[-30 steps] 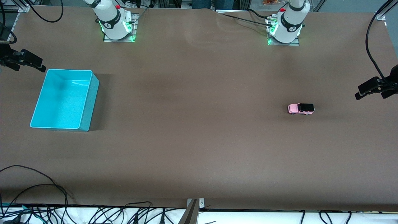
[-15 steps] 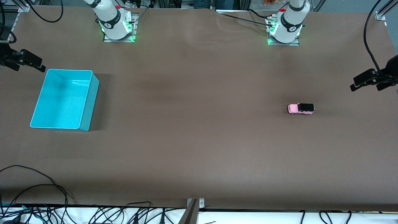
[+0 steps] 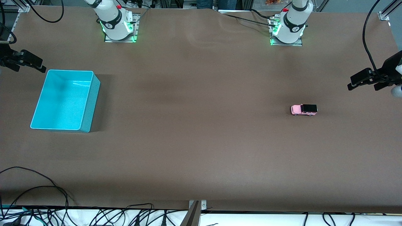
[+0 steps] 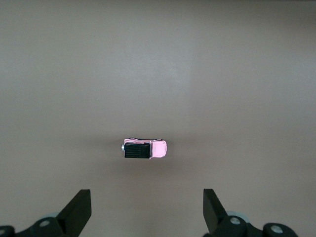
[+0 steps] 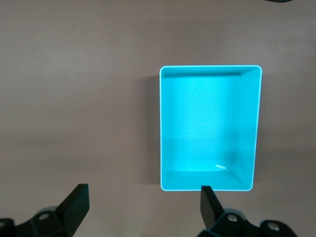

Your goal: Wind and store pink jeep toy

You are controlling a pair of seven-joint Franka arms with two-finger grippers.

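Observation:
The pink jeep toy with its black roof stands on its wheels on the brown table, toward the left arm's end; the left wrist view shows the jeep from above. High over the table edge at that end hangs my left gripper, open and empty, well apart from the jeep. The turquoise bin stands empty toward the right arm's end, and in the right wrist view the bin lies below. My right gripper hangs open and empty above the table beside the bin.
Both arm bases stand along the table's edge farthest from the front camera. Black cables lie past the edge nearest that camera. A metal bracket sits at the middle of that edge.
My left gripper has drifted in from the table's end toward the jeep and slightly upward in the front view. The right gripper, jeep and bin have stayed put.

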